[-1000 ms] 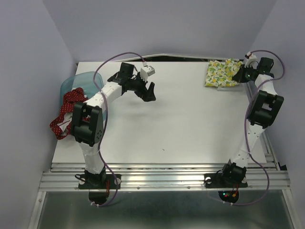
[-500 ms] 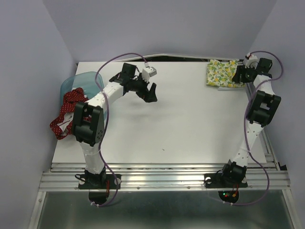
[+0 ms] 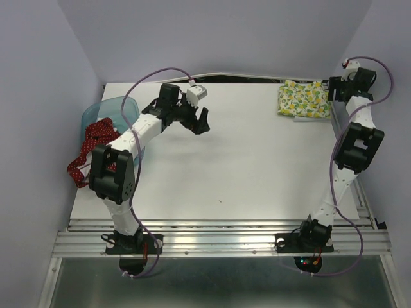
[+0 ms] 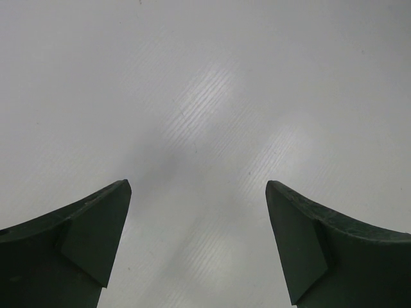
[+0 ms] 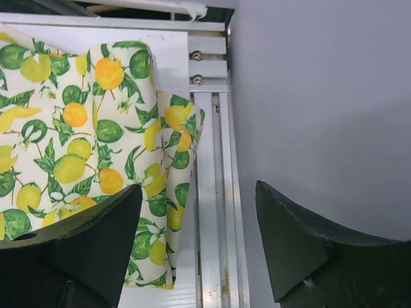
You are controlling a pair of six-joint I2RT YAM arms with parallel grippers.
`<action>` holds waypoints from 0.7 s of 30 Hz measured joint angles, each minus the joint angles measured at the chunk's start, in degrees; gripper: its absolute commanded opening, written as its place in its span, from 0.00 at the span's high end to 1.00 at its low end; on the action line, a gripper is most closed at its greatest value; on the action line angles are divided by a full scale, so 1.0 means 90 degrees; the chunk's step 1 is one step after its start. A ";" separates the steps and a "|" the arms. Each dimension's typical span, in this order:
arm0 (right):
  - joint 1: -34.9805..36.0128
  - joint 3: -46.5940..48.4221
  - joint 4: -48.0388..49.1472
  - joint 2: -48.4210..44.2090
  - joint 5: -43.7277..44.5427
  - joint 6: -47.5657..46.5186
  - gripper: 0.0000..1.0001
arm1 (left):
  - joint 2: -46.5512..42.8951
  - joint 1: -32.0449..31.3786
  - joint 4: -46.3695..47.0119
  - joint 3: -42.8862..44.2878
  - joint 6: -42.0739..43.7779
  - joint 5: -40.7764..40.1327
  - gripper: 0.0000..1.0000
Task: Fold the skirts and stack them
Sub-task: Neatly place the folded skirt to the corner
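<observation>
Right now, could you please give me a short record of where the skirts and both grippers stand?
Lemon skirt: folded, lying at the far right corner of the table
Red skirt: bunched and unfolded, at the table's left edge by the blue bin
Left gripper: open, empty, over bare table
Right gripper: open, empty, over the lemon skirt's right edge and the side rail
Stack: not yet made; the skirts lie at opposite sides
</observation>
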 measured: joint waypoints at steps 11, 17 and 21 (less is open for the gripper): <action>0.0175 0.0228 -0.1151 -0.0644 -0.0321 0.0471 0.00 | -0.1190 0.0340 0.0811 -0.0588 -0.0527 -0.1037 0.01; 0.0661 -0.0682 -0.1807 -0.2463 -0.1032 0.0959 0.00 | -0.1324 0.0627 0.0389 0.0342 -0.0559 -0.2033 0.01; 0.1219 -0.2441 -0.1683 -0.4182 -0.1506 0.1479 0.00 | -0.1389 0.0607 0.0228 0.0087 -0.0415 -0.2402 0.01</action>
